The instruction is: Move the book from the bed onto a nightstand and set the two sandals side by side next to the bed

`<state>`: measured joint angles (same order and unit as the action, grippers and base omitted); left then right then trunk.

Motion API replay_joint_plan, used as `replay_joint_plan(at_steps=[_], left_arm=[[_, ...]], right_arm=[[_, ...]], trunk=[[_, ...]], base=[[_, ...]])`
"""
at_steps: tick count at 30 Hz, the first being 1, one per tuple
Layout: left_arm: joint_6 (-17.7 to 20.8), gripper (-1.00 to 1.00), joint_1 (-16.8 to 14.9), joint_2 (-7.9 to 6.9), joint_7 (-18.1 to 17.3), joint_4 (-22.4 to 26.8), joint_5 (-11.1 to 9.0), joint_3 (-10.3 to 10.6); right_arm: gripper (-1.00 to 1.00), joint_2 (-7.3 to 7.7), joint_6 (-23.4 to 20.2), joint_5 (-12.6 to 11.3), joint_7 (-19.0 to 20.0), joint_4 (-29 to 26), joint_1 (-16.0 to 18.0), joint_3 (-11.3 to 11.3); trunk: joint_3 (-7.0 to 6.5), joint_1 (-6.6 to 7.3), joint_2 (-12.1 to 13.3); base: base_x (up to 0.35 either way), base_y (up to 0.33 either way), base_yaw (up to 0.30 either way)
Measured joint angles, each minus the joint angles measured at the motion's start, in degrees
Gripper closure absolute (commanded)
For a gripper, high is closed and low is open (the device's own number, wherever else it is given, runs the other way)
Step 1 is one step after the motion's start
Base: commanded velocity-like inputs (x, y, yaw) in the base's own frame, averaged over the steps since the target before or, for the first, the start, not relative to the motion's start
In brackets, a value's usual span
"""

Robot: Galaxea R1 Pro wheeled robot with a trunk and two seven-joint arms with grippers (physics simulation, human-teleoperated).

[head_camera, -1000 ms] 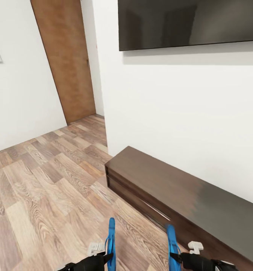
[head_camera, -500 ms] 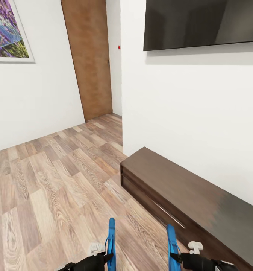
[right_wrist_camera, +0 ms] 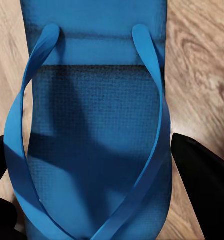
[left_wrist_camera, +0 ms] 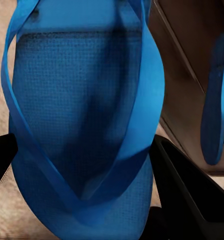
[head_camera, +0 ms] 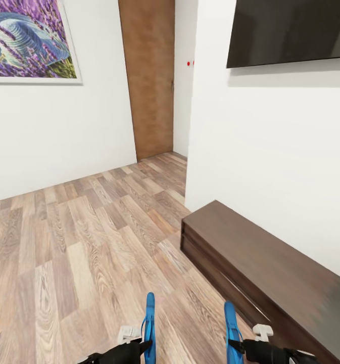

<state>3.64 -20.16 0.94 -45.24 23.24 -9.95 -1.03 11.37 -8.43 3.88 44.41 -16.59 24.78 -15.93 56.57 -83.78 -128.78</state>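
Left pincer (head_camera: 145, 348) is clamped on one sandal (head_camera: 149, 323), held on edge at about 6 o'clock in the head view; right pincer (head_camera: 235, 347) grips the other sandal (head_camera: 231, 326) just to the side, same pose (straps facing each wrist cam). Wood floor (head_camera: 89, 242) underneath. A long dark bench (head_camera: 260, 263) sits at 4 o'clock, TV (head_camera: 291, 30) at 1, door (head_camera: 152, 76) at 12, lavender picture (head_camera: 28, 40) at 11.
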Motion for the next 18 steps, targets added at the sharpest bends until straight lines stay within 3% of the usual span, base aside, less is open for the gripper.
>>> replay_joint_plan(at_steps=[12, 18], left_arm=[[0.1, 1.00, 0.0, 0.09, 0.0, 0.0, 0.0, 0.0], [0.0, 1.00, 0.0, 0.10, 0.0, 0.0, 0.0, 0.1]], right_arm=[[1.00, 0.00, 0.0, 0.0, 0.0, 0.0, 0.0, 0.0], [1.00, -0.01, 0.0, 0.0, 0.0, 0.0, 0.0, 0.0]], trunk=[[-1.97, 2.41, 4.4], [-1.97, 2.42, 4.4]], base=[[0.000, 0.000, 0.292], [0.000, 0.000, 0.292]])
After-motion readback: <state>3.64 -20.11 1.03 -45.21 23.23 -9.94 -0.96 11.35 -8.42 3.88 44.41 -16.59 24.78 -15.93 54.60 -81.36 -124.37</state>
